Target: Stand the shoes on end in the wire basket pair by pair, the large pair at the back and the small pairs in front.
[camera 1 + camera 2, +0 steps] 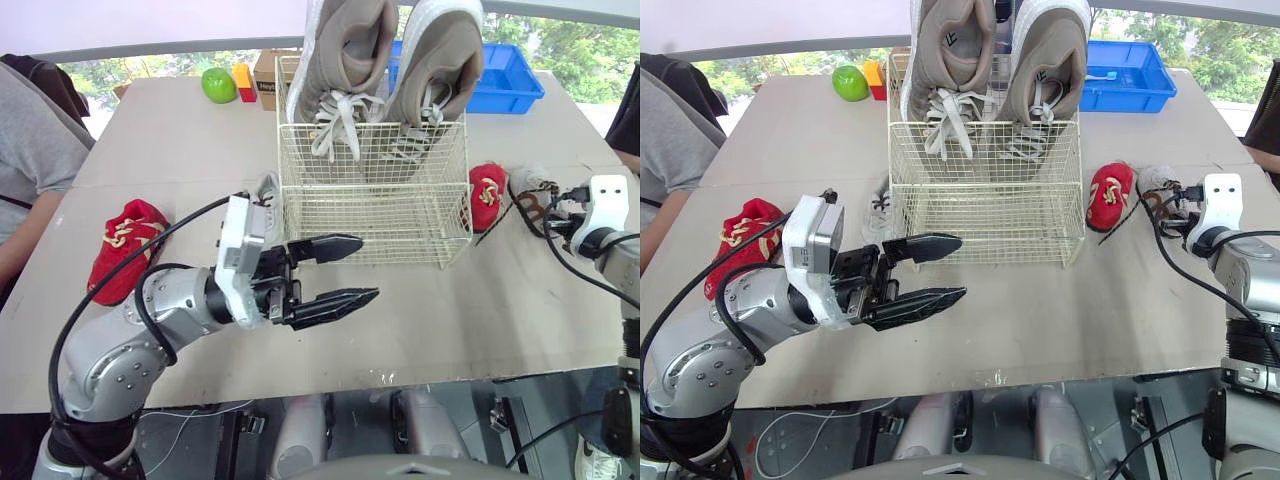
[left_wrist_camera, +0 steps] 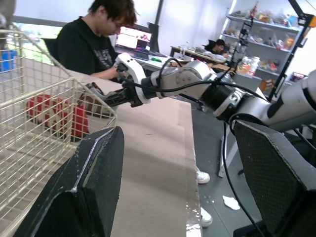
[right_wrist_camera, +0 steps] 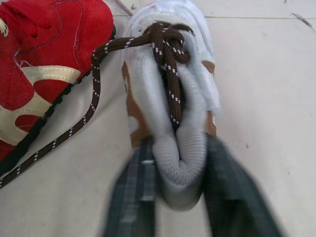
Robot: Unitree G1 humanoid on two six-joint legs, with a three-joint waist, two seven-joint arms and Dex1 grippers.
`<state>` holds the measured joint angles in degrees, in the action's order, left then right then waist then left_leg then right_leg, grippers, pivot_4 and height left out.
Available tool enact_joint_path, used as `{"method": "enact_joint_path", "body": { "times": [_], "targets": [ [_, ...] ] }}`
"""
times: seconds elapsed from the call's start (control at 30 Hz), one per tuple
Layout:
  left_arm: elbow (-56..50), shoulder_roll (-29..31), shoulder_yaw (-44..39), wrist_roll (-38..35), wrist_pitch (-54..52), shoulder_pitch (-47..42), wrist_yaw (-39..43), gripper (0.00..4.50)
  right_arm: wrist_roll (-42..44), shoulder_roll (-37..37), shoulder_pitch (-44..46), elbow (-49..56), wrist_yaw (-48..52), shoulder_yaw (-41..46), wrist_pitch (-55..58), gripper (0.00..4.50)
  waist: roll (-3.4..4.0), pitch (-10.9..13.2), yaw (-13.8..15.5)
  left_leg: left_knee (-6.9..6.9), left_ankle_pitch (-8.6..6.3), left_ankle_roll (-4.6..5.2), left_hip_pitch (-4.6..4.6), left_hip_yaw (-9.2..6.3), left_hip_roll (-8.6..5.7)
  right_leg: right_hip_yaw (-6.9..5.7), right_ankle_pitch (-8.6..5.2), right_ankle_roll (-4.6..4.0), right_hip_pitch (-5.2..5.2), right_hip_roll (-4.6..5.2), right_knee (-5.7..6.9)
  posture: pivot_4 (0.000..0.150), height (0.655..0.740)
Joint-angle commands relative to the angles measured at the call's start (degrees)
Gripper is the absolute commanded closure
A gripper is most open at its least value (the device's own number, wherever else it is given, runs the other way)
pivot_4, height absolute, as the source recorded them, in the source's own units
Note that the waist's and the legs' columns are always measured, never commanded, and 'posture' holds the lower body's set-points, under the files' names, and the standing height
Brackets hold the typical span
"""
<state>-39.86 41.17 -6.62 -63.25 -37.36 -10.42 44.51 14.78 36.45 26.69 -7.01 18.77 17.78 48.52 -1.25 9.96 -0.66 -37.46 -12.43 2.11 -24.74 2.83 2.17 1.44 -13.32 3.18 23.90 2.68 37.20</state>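
Your right tool (image 3: 180, 190) pinches the small white brown-laced shoe (image 3: 170, 98) by its heel, toe pointing away; your left tool (image 1: 338, 272) hangs spread.

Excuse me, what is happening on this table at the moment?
The robot is sorting shoes into a white wire basket. The large grey-beige pair of sneakers stands on end at its back. The right gripper is shut on a small white shoe with brown laces, beside a small red shoe on the table. The left gripper hangs open before the basket.
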Motion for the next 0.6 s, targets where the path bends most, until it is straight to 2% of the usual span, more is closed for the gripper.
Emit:
{"method": "enact_joint_path", "body": {
  "times": [0.03, 0.13, 0.27, 0.4, 0.43, 0.53, 0.6],
  "targets": [
    [0.5, -0.1, -0.1, -2.0, -0.1, -1.6, 1.6, 0.68, 2.1, 7.7, -5.8, 12.6, 6.4, 3.6, 1.0, 4.47, 0.13, 0.1, 0.5, 0.00, 0.00, 0.00, -0.04, 0.00, 0.00, -0.04, 0.01, 0.01, 0.00, 0.00, -0.01, 0.150, 0.7400],
    [2.0, -0.4, -0.3, -2.9, -0.5, -2.4, 2.0, 0.68, 4.0, 16.2, -12.9, 21.0, 14.0, 7.1, 1.4, 4.47, 0.26, 0.1, 0.7, 0.02, 0.00, 0.00, -0.08, -0.02, -0.01, -0.06, 0.08, 0.18, 0.01, 0.03, -0.08, 0.150, 0.7400],
    [4.0, -1.2, -0.9, -5.7, -1.6, -3.6, 1.6, 0.68, 9.9, 27.1, -24.5, 31.2, 35.0, 23.9, -1.2, 4.47, 0.36, 0.1, 0.8, 0.04, -0.01, 0.00, -0.04, -0.04, 0.00, -0.08, 0.07, 0.19, -0.03, 0.02, -0.14, 0.150, 0.7400],
    [7.9, -3.3, -1.4, -9.5, -3.6, -8.6, -3.6, 0.68, 20.4, 32.6, -28.2, 38.4, 52.6, 35.9, 2.1, 4.47, 0.30, 0.1, 0.2, 0.03, -0.01, 0.00, 0.14, -0.10, 0.08, -0.21, -0.06, 0.07, -0.24, -0.06, -0.18, 0.150, 0.7400],
    [9.7, -3.6, -1.9, -12.8, -4.9, -10.6, -6.0, 0.68, 24.0, 34.2, -28.0, 40.0, 56.0, 37.6, 3.8, 4.47, 0.29, 0.1, 0.2, -0.01, 0.00, 0.00, 0.13, -0.12, 0.10, -0.26, -0.09, 0.07, -0.27, -0.07, -0.17, 0.150, 0.7400],
    [15.5, -2.7, -3.3, -21.4, -9.1, -16.5, -9.5, 0.68, 32.1, 38.4, -23.4, 41.9, 58.4, 34.8, 4.3, 4.47, 0.27, 0.1, 0.0, -0.07, 0.00, 0.00, 0.17, -0.21, 0.13, -0.26, -0.12, 0.13, -0.33, -0.06, -0.15, 0.150, 0.7400],
    [19.7, 0.0, -3.8, -29.3, -14.0, -19.9, -8.5, 0.68, 33.9, 40.1, -19.5, 42.6, 57.3, 28.2, 0.1, 4.47, 0.18, 0.1, -0.1, -0.10, 0.00, 0.00, 0.19, -0.23, 0.13, -0.20, -0.12, 0.13, -0.32, -0.02, -0.14, 0.150, 0.7400]
  ]
}}
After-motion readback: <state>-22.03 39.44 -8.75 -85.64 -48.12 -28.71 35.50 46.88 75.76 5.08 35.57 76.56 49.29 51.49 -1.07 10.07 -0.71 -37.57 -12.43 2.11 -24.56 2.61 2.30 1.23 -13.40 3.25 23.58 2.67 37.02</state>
